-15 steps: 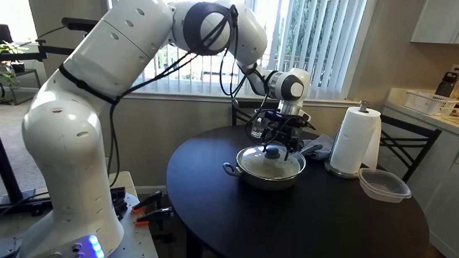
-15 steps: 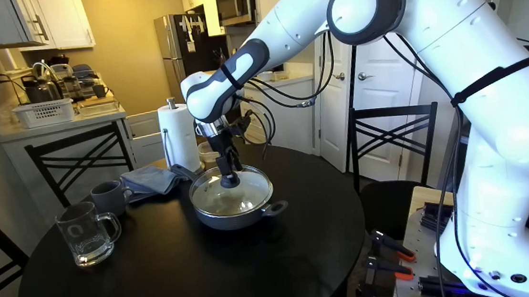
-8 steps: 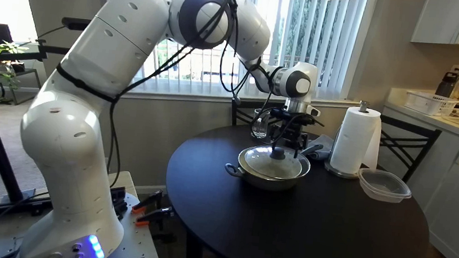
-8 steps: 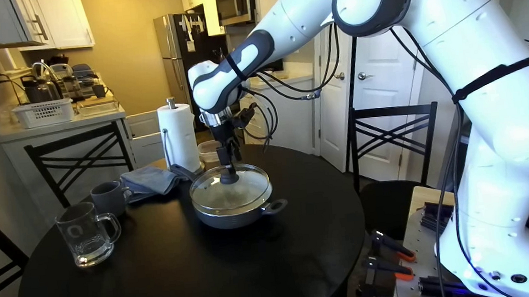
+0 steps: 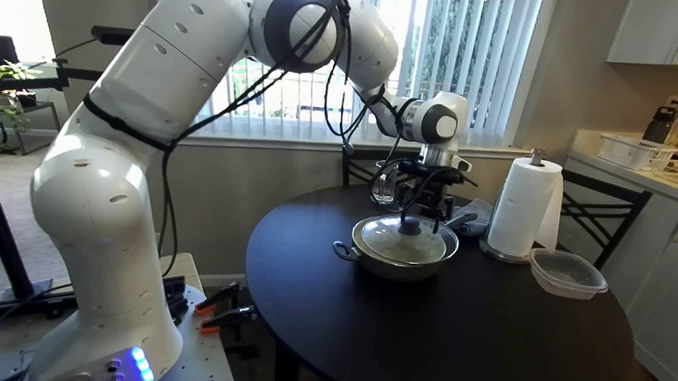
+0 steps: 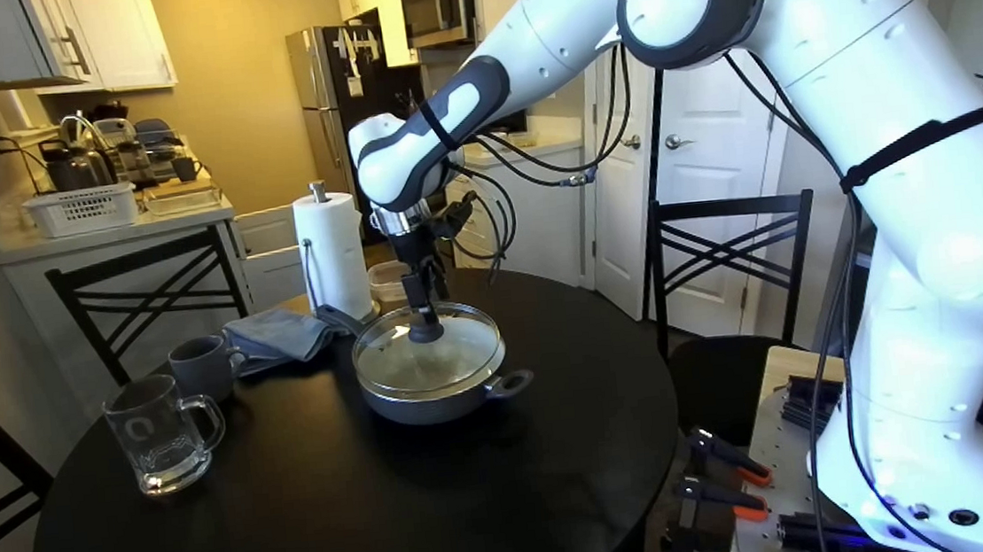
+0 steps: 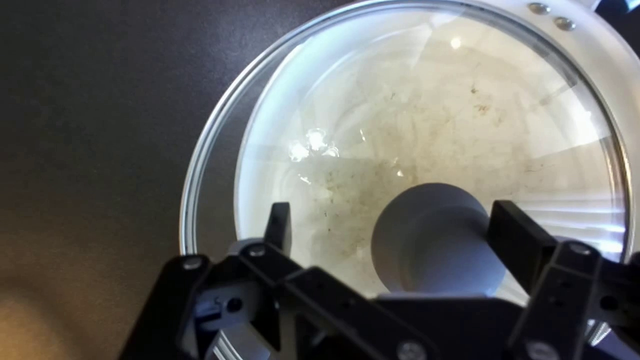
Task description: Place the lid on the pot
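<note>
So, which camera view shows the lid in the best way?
The wrist view: it looks down on the lid, large, most of its rim visible, though the gripper hides its lower part. Both exterior views show the lid smaller, at a slant, over the pot, with the gripper at its knob.

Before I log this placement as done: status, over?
Gripper open, knob between its fingers. Lid off-centre on pot. Possible snag: one finger close beside knob, contact unclear.

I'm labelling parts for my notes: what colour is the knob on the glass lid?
The knob is plain grey, slightly bluish; best seen in the wrist view.
</note>
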You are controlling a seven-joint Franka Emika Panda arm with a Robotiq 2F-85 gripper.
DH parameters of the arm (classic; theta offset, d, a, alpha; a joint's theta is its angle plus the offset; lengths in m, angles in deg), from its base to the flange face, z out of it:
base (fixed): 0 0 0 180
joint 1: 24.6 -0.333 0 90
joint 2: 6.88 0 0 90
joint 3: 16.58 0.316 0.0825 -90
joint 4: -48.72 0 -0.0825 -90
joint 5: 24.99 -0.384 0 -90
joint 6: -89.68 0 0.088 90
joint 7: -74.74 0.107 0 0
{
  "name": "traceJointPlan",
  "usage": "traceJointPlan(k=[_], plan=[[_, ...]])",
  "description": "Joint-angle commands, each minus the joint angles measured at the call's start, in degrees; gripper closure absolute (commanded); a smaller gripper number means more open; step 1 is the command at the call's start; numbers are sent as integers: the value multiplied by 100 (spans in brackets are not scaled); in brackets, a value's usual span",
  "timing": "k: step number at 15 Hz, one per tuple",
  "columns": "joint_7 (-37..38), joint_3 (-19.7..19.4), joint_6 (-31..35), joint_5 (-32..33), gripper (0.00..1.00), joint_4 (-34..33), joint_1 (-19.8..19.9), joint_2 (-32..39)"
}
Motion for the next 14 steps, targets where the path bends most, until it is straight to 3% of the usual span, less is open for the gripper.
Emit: traceJointPlan(k=[1, 7, 11, 14], plan=[[3, 6, -13, 3, 0, -13, 3, 4], [-237, 360, -172, 170, 0, -61, -415, -231], [119, 286, -400, 340, 0, -303, -793, -63], [165, 221, -103, 389, 0, -186, -776, 14]])
